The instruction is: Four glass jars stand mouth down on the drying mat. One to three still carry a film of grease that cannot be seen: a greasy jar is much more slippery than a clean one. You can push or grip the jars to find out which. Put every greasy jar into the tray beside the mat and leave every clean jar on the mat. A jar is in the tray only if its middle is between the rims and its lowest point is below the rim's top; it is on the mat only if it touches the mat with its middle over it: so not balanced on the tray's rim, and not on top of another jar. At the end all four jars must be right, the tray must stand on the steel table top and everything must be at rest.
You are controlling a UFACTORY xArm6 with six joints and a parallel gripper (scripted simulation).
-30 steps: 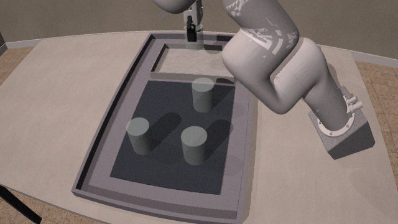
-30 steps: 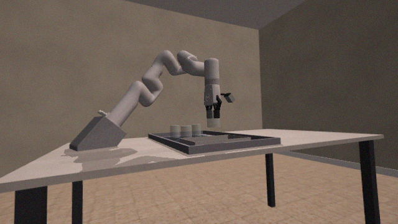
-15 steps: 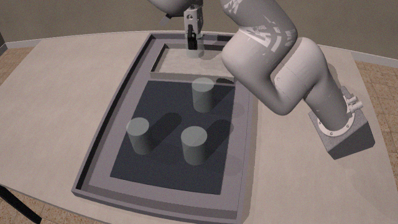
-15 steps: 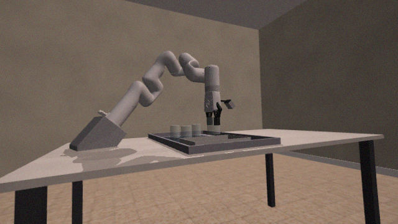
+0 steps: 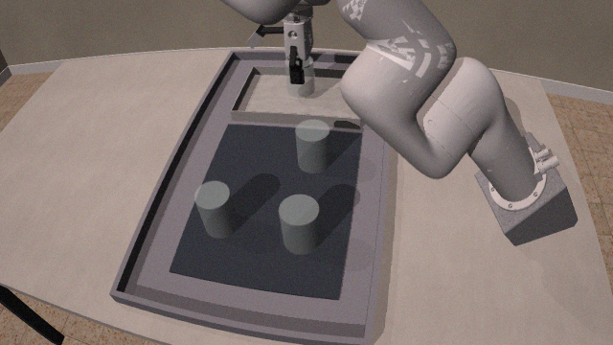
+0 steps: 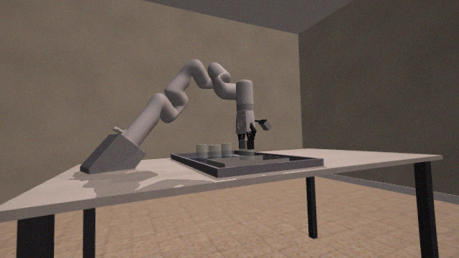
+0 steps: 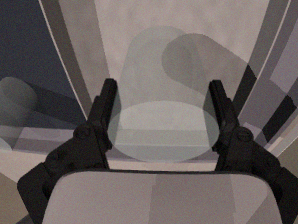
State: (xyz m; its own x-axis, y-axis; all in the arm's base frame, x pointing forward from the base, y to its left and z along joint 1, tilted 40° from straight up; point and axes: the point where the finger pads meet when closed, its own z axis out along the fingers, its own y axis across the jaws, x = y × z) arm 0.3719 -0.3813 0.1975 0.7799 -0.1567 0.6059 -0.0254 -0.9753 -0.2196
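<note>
My gripper (image 5: 301, 72) (image 6: 247, 143) (image 7: 162, 93) is shut on a pale glass jar (image 5: 304, 87) (image 6: 242, 144) (image 7: 162, 112), one finger on each side. It holds the jar upright, low inside the tray (image 5: 242, 91) (image 7: 100, 3), between the rims. I cannot tell whether the jar touches the tray floor. Three more jars stand mouth down on the dark mat (image 5: 259, 259) (image 7: 20, 30): one at the back (image 5: 312, 146) (image 6: 226, 149), one at the front left (image 5: 214, 208) and one at the front right (image 5: 299, 230).
Mat and tray lie inside a large grey rimmed board (image 5: 158, 268) (image 6: 251, 168) on the pale table (image 5: 72, 144). The arm's links hang over the board's right side, and its base block (image 5: 532, 211) (image 6: 111, 154) stands at the right.
</note>
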